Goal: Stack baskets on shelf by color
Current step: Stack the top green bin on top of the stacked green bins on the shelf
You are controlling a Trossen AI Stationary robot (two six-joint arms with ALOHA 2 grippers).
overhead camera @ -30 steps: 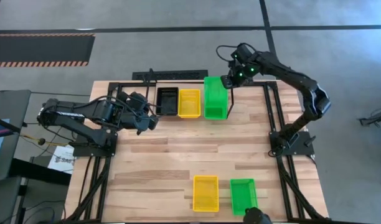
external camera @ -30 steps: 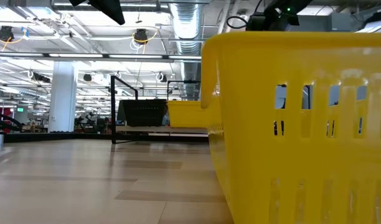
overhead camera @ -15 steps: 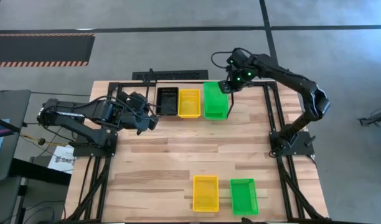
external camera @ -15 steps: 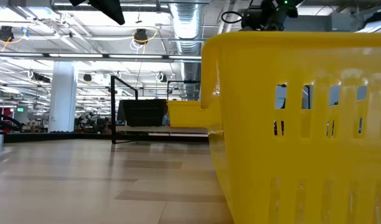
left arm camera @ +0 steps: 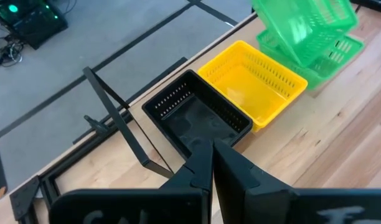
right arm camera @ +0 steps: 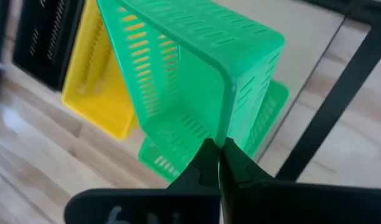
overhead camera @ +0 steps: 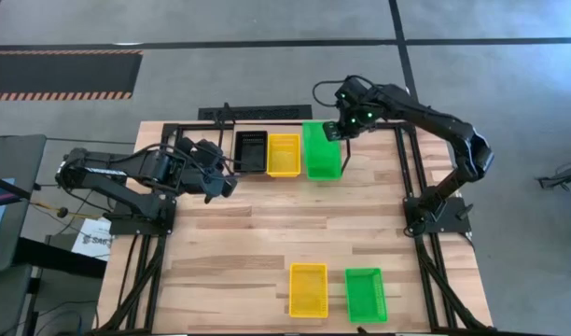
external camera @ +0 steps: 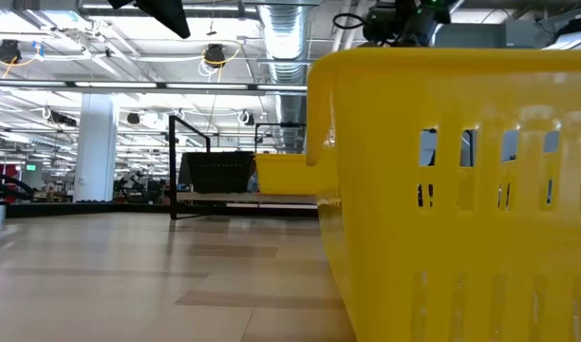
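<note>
At the far side of the table (overhead camera: 267, 233), three baskets are seen in a row on the shelf (overhead camera: 220, 114): a black basket (overhead camera: 251, 152) on the left, a yellow basket (overhead camera: 284, 154) touching it in the middle, and a green basket on the shelf (left arm camera: 332, 55) on the right. Above that green one, a tilted green basket (right arm camera: 197, 81) is held by its rim in the right gripper (right arm camera: 216, 149), whose fingers are pinched tight on the plastic edge; this basket is raised and slanted, with its lower end over the basket beneath. The left gripper (left arm camera: 211, 155) is held with its fingers pressed together on nothing, just left of and near the black basket. Near the front edge of the table, a second yellow basket (overhead camera: 307, 289) and another green basket (overhead camera: 365, 294) are set side by side, slightly apart. In the low view, the near yellow basket fills the right half, with the shelf and its black and yellow baskets visible far behind.
</note>
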